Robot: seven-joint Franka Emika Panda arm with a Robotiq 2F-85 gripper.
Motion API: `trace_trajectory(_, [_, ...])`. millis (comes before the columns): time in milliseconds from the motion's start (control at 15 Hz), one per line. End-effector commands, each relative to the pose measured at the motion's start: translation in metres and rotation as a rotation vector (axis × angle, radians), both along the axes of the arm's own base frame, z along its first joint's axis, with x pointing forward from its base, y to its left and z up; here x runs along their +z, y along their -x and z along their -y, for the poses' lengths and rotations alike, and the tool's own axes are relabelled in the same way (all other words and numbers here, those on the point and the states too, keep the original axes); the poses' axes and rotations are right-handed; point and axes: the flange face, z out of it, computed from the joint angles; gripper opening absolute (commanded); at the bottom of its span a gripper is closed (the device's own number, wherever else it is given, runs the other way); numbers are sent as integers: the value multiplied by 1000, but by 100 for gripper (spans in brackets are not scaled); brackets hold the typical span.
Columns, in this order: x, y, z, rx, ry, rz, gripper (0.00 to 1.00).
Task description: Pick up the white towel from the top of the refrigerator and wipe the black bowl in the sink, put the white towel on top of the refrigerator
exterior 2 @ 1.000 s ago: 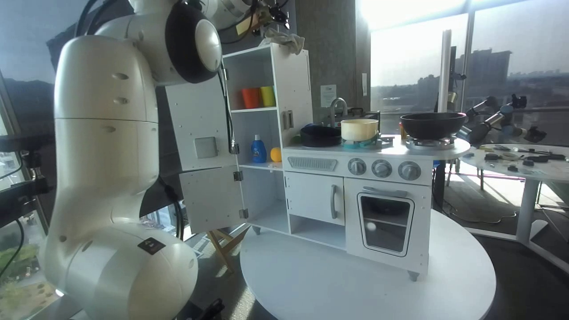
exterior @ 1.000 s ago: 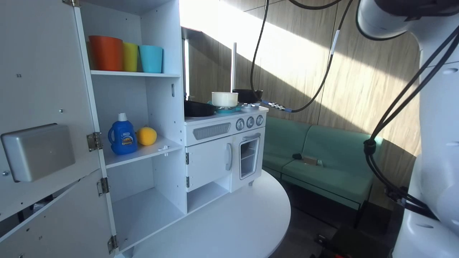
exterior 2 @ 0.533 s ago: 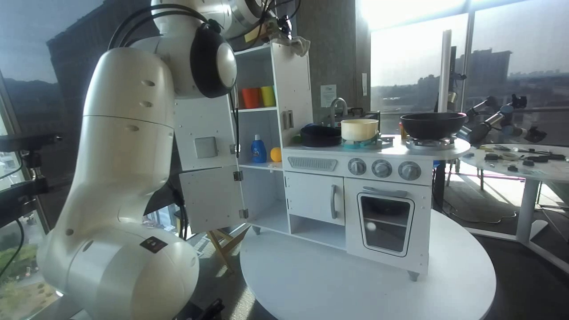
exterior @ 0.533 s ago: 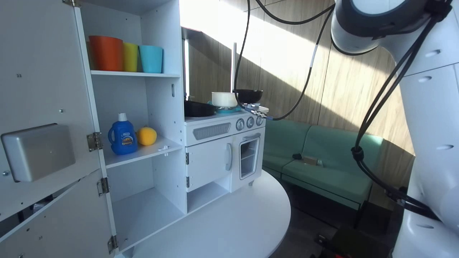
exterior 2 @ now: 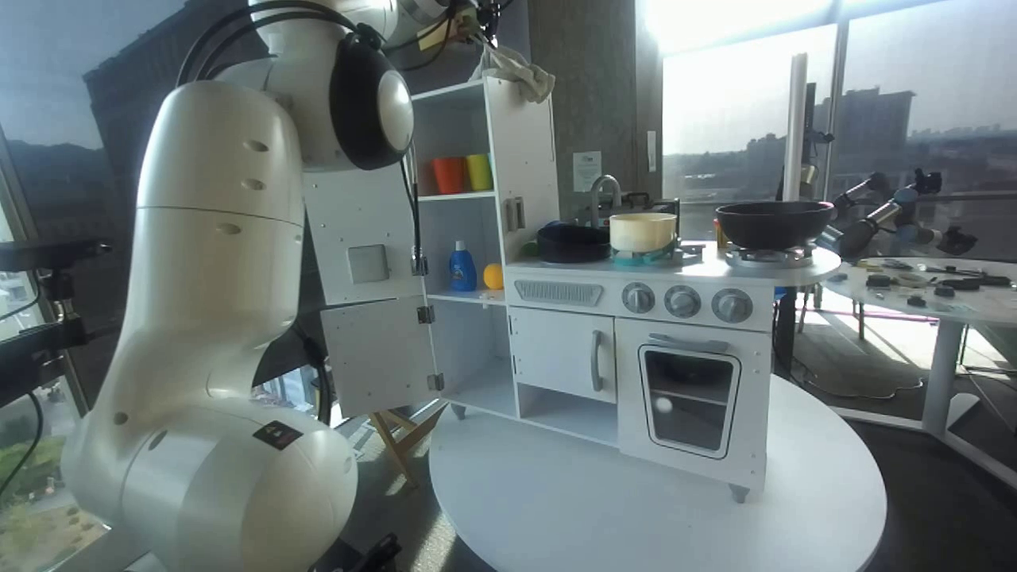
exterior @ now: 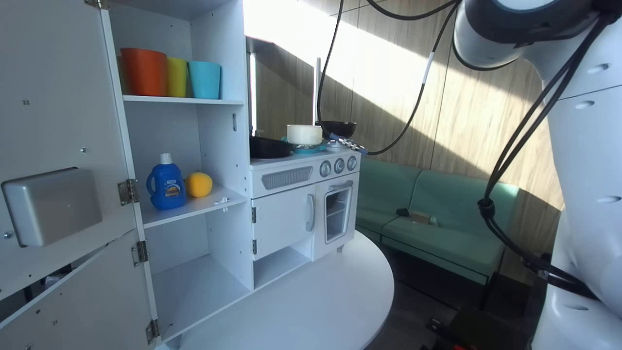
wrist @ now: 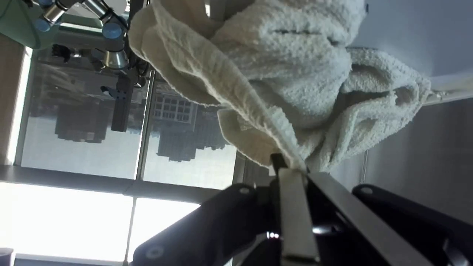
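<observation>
the white towel (wrist: pixel 295 66) was found bunched at the top of the refrigerator (exterior 2: pixel 524 159), the tall white shelved cabinet, with part of the cloth hanging over the upper edge of its side panel. a narrow fold of it ran up to the gripper (wrist: pixel 293 169). in the wrist view the fingers were clamped together on that fold; the remainder of the cloth lay loose beyond the fingertips. in an exterior view the arm (exterior 2: pixel 218 254) reached across to a position just above the cabinet's top.

the black bowl (exterior 2: pixel 574 245) was located near the faucet (exterior 2: pixel 605 191), on the low white kitchen block (exterior 2: pixel 556 342); what lay directly beneath it was hidden. a cream pot (exterior 2: pixel 642 232) stood just beside it, and a black pan (exterior 2: pixel 775 225) rested on a burner at the far end of the counter.

the upper door (exterior: pixel 53 116) and lower door (exterior: pixel 92 291) of the cabinet stood open. an orange cup (exterior: pixel 144 73), a yellow-green cup (exterior: pixel 176 78) and a light blue cup (exterior: pixel 204 80) occupied the upper shelf. on the shelf below, a blue bottle (exterior: pixel 167 184) stood upright beside a yellow ball (exterior: pixel 198 184).
</observation>
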Motion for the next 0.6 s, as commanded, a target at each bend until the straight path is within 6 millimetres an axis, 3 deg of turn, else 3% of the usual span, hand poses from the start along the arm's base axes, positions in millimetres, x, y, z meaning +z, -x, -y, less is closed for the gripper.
trace_trajectory(0, [35, 36, 5, -36, -52, 64, 8])
trace_trajectory(267, [62, 65, 20, -83, -107, 123, 8])
trace_trajectory(533, [64, 64, 34, -107, -144, 113, 7])
